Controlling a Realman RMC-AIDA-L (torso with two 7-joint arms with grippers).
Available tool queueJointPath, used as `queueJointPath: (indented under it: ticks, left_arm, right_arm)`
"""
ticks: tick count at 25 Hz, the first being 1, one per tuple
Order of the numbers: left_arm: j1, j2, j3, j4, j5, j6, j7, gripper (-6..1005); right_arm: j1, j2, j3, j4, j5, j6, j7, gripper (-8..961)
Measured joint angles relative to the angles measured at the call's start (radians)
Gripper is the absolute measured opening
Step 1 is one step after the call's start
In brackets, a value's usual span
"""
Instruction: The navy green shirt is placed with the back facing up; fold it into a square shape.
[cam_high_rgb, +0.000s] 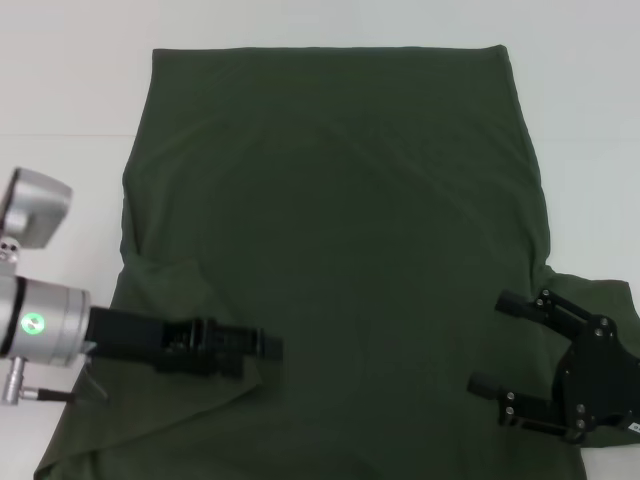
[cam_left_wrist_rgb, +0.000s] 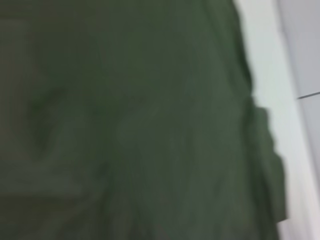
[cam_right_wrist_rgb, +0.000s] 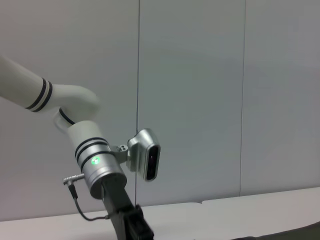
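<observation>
The navy green shirt (cam_high_rgb: 340, 230) lies flat on the white table (cam_high_rgb: 70, 90), plain side up, and reaches out of view at the near edge. Its left sleeve is folded inward as a flap (cam_high_rgb: 185, 300) on the body. Its right sleeve (cam_high_rgb: 600, 300) still sticks out sideways. My left gripper (cam_high_rgb: 268, 347) reaches in low over the near edge of that flap. My right gripper (cam_high_rgb: 497, 342) hovers open over the shirt's near right part, beside the right sleeve, holding nothing. In the left wrist view the shirt (cam_left_wrist_rgb: 130, 125) fills most of the picture.
Bare white table (cam_left_wrist_rgb: 262, 65) borders the shirt on the left, right and far sides. The right wrist view looks across at my left arm (cam_right_wrist_rgb: 97, 167) against a grey wall, with the table's far edge (cam_right_wrist_rgb: 240, 207) low in the picture.
</observation>
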Motion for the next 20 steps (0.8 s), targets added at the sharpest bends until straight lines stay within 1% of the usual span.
queueJointPath:
  ticks: [3, 5, 8, 9, 11, 13, 14, 15, 16, 18, 20]
  left_arm:
    - [0.005, 0.004, -0.072, 0.001, -0.027, 0.04, 0.042, 903]
    - [0.02, 0.016, -0.109, 0.0, -0.038, 0.051, 0.072, 903]
    - [0.05, 0.034, -0.127, 0.001, -0.04, 0.054, 0.136, 902]
    - [0.065, 0.042, -0.133, 0.006, -0.04, 0.054, 0.187, 902]
    - [0.086, 0.046, -0.145, 0.021, -0.04, 0.059, 0.26, 902]
    - [0.115, 0.04, -0.17, 0.052, -0.049, 0.087, 0.362, 901]
    - [0.127, 0.033, -0.181, 0.065, -0.058, 0.103, 0.405, 901]
    - [0.127, 0.033, -0.181, 0.065, -0.058, 0.103, 0.405, 901]
    - [0.142, 0.02, -0.199, 0.086, -0.072, 0.12, 0.473, 901]
    - [0.146, 0.018, -0.202, 0.096, -0.077, 0.124, 0.493, 900]
    - [0.154, 0.017, -0.2, 0.108, -0.077, 0.132, 0.556, 895]
  right_arm:
    - [0.0, 0.0, 0.0, 0.0, 0.0, 0.001, 0.0, 896]
    - [0.001, 0.0, 0.0, 0.0, 0.0, 0.0, 0.0, 896]
    - [0.001, 0.0, 0.0, 0.0, 0.0, 0.0, 0.0, 896]
    - [0.0, 0.0, 0.0, 0.0, 0.0, 0.001, 0.0, 896]
    - [-0.002, 0.0, 0.0, 0.0, 0.0, 0.008, 0.001, 896]
    - [-0.003, -0.001, 0.006, 0.0, 0.0, 0.02, 0.004, 896]
    - [-0.004, -0.001, 0.012, 0.0, 0.0, 0.03, 0.008, 896]
    - [-0.004, -0.001, 0.015, 0.0, 0.0, 0.037, 0.012, 895]
    - [-0.004, -0.002, 0.018, 0.0, 0.0, 0.045, 0.017, 895]
    - [-0.005, -0.003, 0.026, 0.0, 0.0, 0.065, 0.029, 895]
    - [-0.007, -0.004, 0.035, 0.0, 0.0, 0.08, 0.035, 895]
